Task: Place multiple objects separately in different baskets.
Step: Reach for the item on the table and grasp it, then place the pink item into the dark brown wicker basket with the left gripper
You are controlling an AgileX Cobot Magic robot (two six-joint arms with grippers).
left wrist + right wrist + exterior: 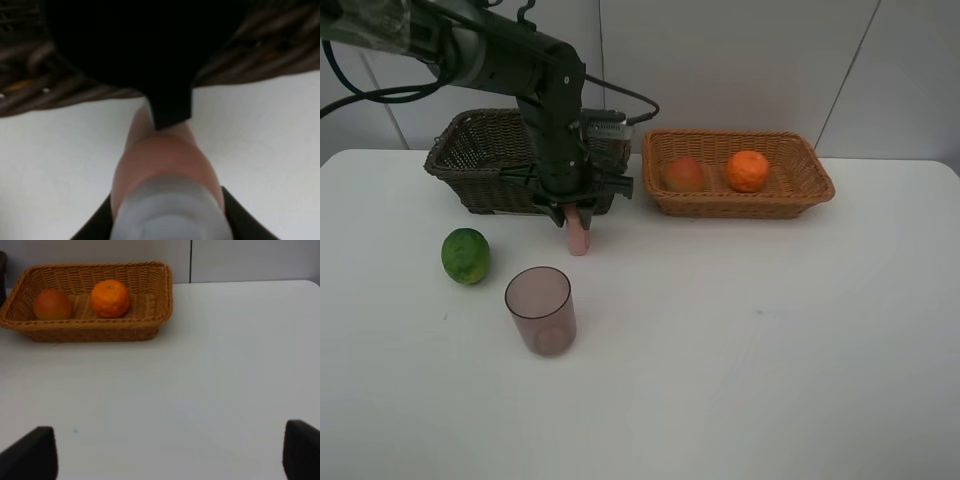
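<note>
The counter (pixel 770 350) is a plain white, matte sheet, evenly lit, with only a few faint specks on it. Behind its far edge stands a pale wall (pixel 740 60) crossed by thin dark seams, one upright and one slanting.

At the far left corner sits the dark brown basket (pixel 470 160). Along the far edge, just right of the middle, sits the light tan basket (pixel 800 190), and inside it the red-orange fruit (pixel 684 174) and the orange (pixel 748 171) lie side by side, apart.

The left claw (pixel 577 213) points down just in front of the dark basket's near wall and is clamped on the pink bottle (pixel 579 238), which hangs upright below it. The left wrist view shows the bottle's white cap (pixel 170 215) nearest the lens. Whether the bottle's lower end touches the counter I cannot tell.

Toward the left edge lies the green fruit (pixel 466 256). Near it, closer to the near edge, the mauve cup (pixel 540 310) stands upright, mouth up.

The right claw (pixel 170 455) hangs over bare counter with its tips wide apart, holding nothing, and faces the tan basket.
</note>
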